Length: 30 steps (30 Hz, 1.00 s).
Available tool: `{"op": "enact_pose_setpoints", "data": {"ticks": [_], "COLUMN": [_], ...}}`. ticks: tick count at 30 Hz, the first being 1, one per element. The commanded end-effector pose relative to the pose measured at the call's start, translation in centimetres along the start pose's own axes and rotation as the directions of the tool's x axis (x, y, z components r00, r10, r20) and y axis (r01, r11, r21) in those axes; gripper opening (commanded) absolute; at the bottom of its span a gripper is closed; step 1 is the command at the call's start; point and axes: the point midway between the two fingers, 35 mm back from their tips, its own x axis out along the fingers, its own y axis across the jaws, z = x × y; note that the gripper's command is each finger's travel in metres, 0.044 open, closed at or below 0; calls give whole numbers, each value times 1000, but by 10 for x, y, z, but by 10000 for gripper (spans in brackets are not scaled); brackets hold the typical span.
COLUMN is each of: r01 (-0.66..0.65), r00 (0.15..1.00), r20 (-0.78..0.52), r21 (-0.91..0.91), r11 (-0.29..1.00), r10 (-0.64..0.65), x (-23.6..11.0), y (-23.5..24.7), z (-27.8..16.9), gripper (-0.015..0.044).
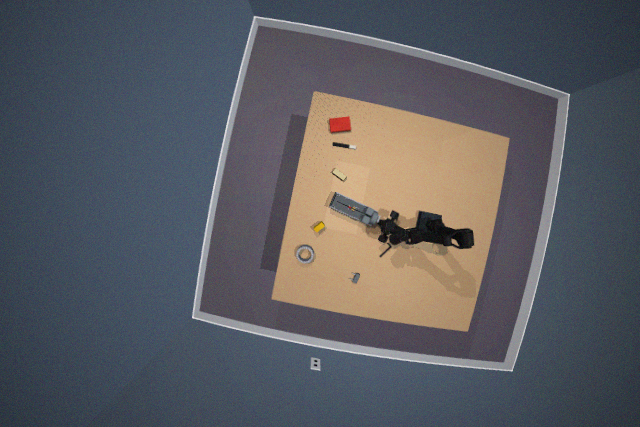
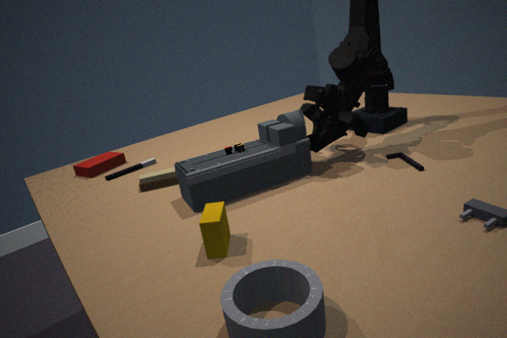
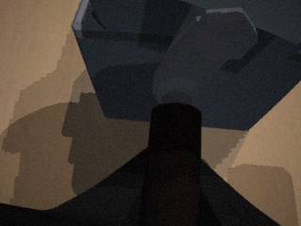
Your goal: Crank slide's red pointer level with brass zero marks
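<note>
The machine (image 2: 245,170) is a long grey box lying on the table (image 2: 368,244), with its crank end facing the arm's base. The gripper (image 2: 317,138) sits at that end, low beside the round crank disc (image 2: 292,121), and is clamped on the crank handle (image 3: 176,151). In the wrist view the handle appears as a dark cylinder running up between the fingers to the grey crank arm (image 3: 207,56); the contact faces themselves are in shadow.

The grey ring (image 2: 273,299) stands open-topped near the table's front edge; only table surface shows inside it.

On the machine's top face, the red pointer (image 2: 227,149) lies just beside a brass mark (image 2: 238,147), slightly toward the far end from the crank. Whether the two are exactly level cannot be judged.
</note>
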Motion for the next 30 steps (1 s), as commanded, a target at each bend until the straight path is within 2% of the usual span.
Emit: {"op": "enact_pose_setpoints", "data": {"ticks": [1, 11, 27, 28, 30], "r01": [-26, 0, 0, 0, 0], "r00": [1000, 1000, 1000, 1000, 1000], "r20": [2, -1, -1, -1, -1], "r21": [-4, 0, 0, 0, 0], "r11": [1000, 1000, 1000, 1000, 1000], "r10": [26, 0, 0, 0, 0], "x": [-2, 0, 0, 0, -2], "y": [9, 1, 1, 1, 1], "z": [2, 0, 0, 0, 2], "gripper": [0, 0, 420, 440, 440]}}
